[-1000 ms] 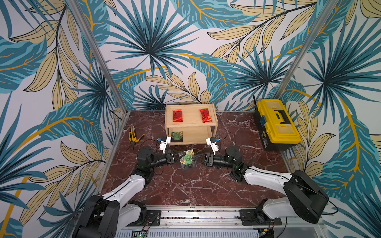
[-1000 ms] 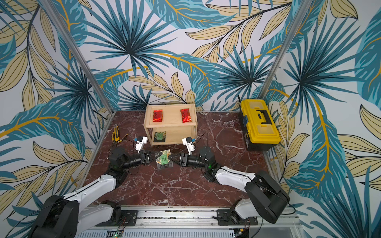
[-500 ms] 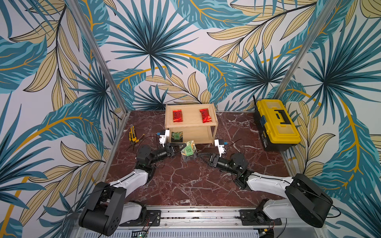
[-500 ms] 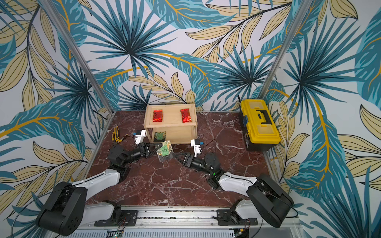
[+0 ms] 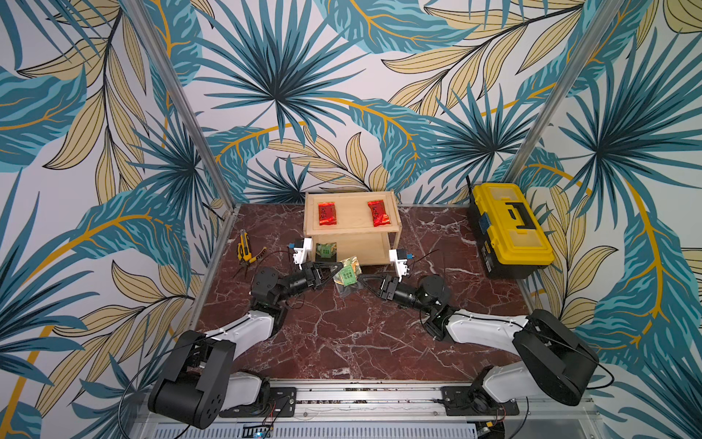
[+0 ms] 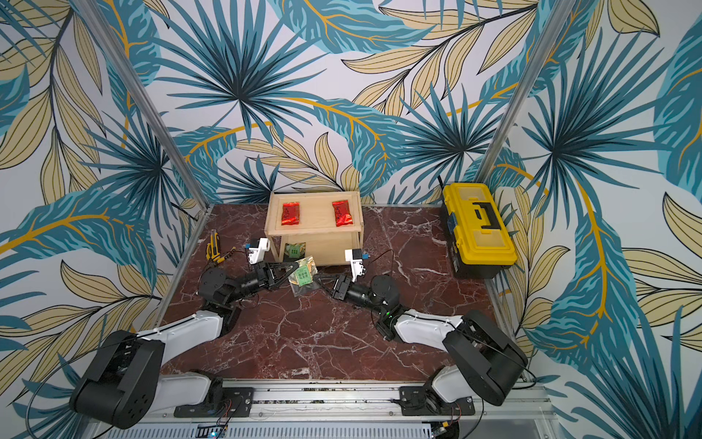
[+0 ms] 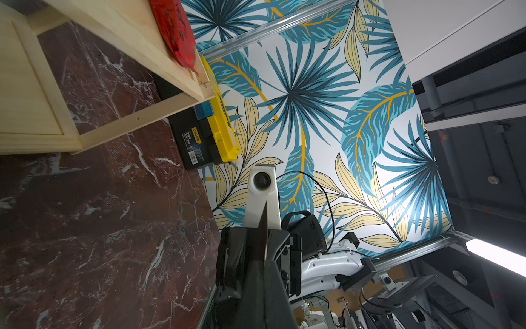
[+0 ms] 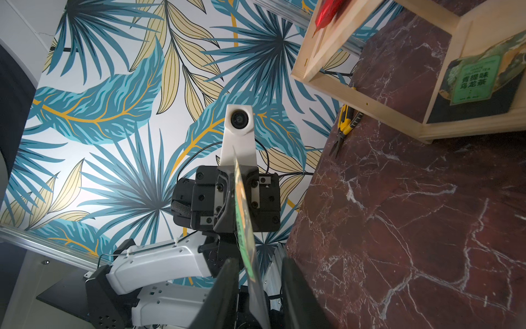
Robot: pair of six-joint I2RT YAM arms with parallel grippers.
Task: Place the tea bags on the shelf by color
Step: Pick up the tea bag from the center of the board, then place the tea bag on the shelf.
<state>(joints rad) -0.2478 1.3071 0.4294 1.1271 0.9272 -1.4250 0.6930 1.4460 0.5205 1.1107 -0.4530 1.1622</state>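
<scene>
The pale wood shelf [image 5: 351, 230] carries two red tea bags [image 5: 327, 213] [image 5: 378, 213] on its top tier. One green tea bag [image 5: 326, 251] lies on the lower tier at the left. In front of the shelf my left gripper [image 5: 336, 270] is shut on another green tea bag [image 5: 346, 273] and holds it above the floor. My right gripper [image 5: 362, 279] faces it from the opposite side. In the right wrist view that gripper [image 8: 259, 265] is open, and the held bag's edge [image 8: 242, 210] stands between its fingers with a gap on each side.
A yellow-and-black toolbox [image 5: 509, 228] stands at the right wall. Yellow-handled pliers [image 5: 245, 252] lie on the marble floor [image 5: 342, 334] left of the shelf. Patterned walls close in three sides.
The left gripper raised the green tea bag from the floor toward the shelf front. The right gripper backed off, then came up again so that its fingers flank the bag.
</scene>
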